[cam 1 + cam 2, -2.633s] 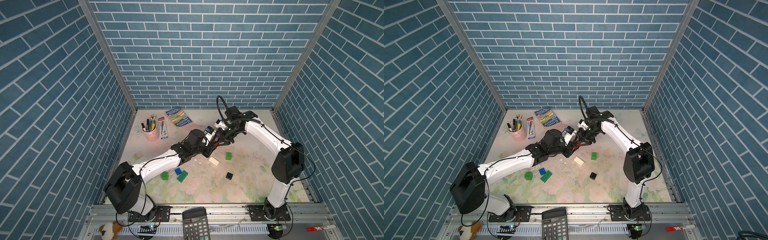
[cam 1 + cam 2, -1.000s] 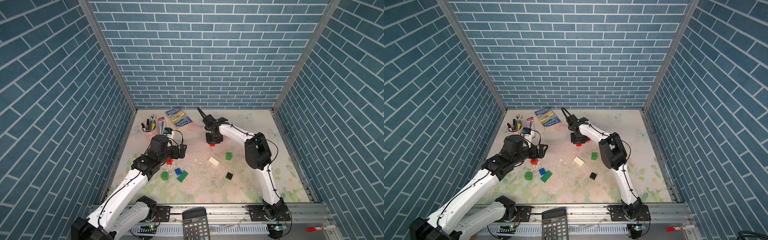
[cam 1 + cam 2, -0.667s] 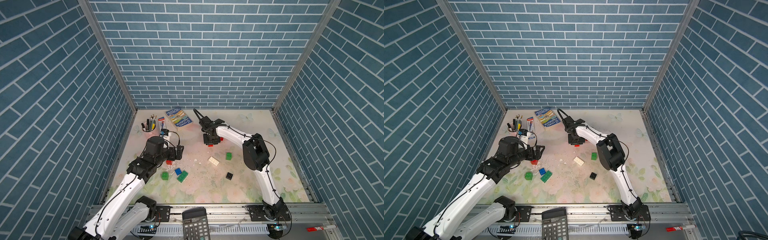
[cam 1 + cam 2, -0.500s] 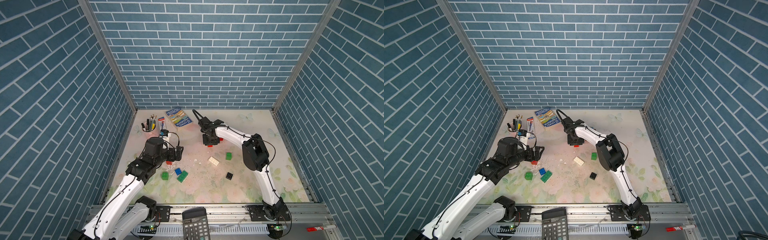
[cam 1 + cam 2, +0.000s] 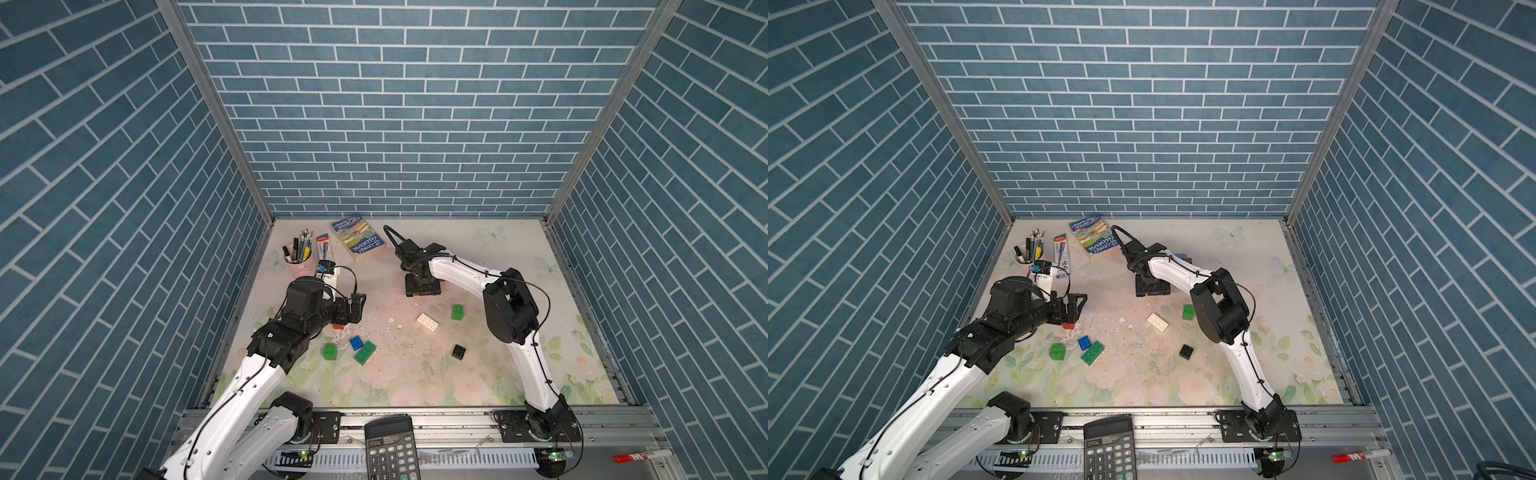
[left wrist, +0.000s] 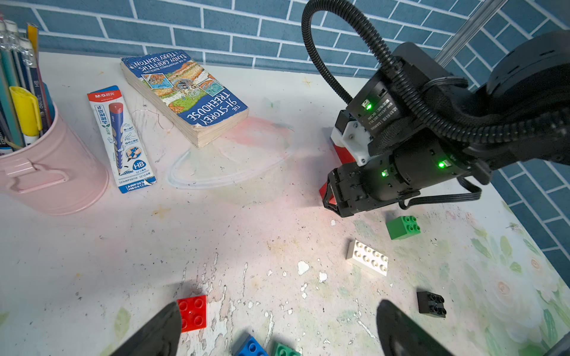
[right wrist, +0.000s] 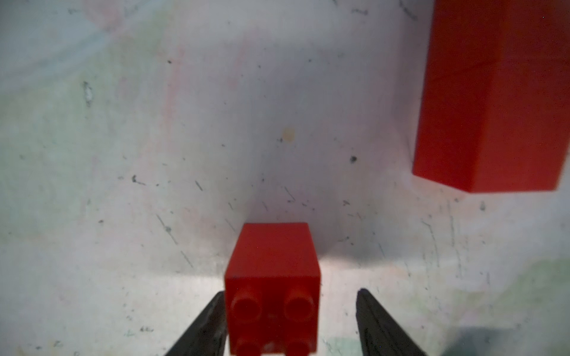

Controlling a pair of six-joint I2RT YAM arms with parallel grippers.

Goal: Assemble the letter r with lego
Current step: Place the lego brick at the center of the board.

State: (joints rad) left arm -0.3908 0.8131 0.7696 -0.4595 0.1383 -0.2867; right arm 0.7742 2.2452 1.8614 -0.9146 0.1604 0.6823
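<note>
Lego bricks lie scattered on the table. A white oblong, a green square and a black square sit mid-table. A blue one and two green ones lie nearer the left arm. My right gripper points down at the table, open around a red square brick. One finger touches the brick and the other stands clear of it. A taller red brick stands just beside. My left gripper is wide open and empty, with a flat red square brick beside one finger.
At the back left stand a pink cup of pens, a pencil box and a book. More bricks lie behind the right arm. A calculator rests on the front rail. Brick-patterned walls close in three sides.
My right gripper has gone from shut to open, and the red square brick now sits on the table between its fingers. The left arm has drawn well back toward the left.
</note>
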